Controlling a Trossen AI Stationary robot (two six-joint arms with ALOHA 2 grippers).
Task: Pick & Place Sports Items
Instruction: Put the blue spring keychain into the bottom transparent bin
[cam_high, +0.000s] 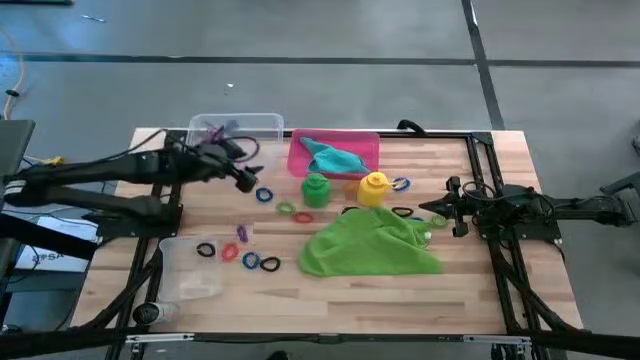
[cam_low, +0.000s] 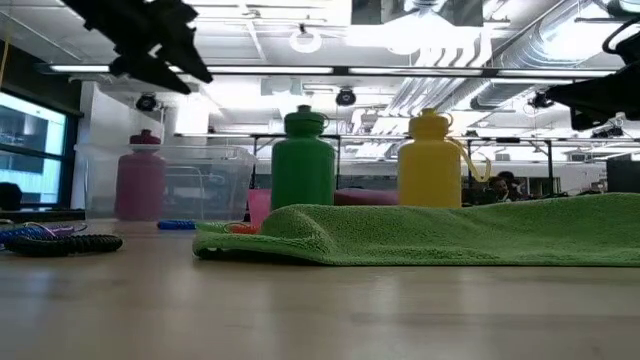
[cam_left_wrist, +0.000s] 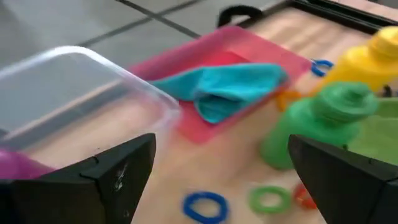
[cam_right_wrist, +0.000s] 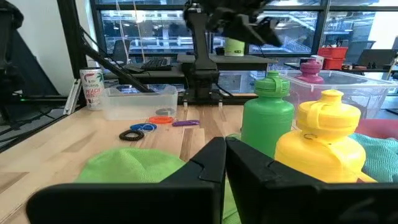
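Left gripper (cam_high: 247, 181) hangs above the table with its jaws spread wide and nothing between them, just beside the clear tub (cam_high: 270, 124) at the far edge. We read this as the stage between one placement and the next pick. Right gripper (cam_high: 440, 213) waits at the right side of the table with its fingers pressed together, empty, near the large green cloth (cam_high: 368, 243).

Item locations:
- Purple bottle (cam_low: 141, 178) stands inside the clear tub.
- Teal cloth (cam_high: 337, 157) lies in the pink tray (cam_high: 297, 166).
- Green bottle (cam_high: 316, 188) and yellow bottle (cam_high: 374, 187) stand upright on the table, just in front of the tray.
- Coloured rings (cam_high: 238, 252) are scattered over the wood between the left arm and the green cloth; a blue ring (cam_high: 264, 194) lies nearest the left gripper.
- A second clear tub (cam_high: 186, 268) sits at the near left.

We judge the green bottle the likeliest next target. The move calls for a swing toward it, a descent with jaws either side of the body, and a firm closure that does not tip it or nudge the yellow bottle nearby.
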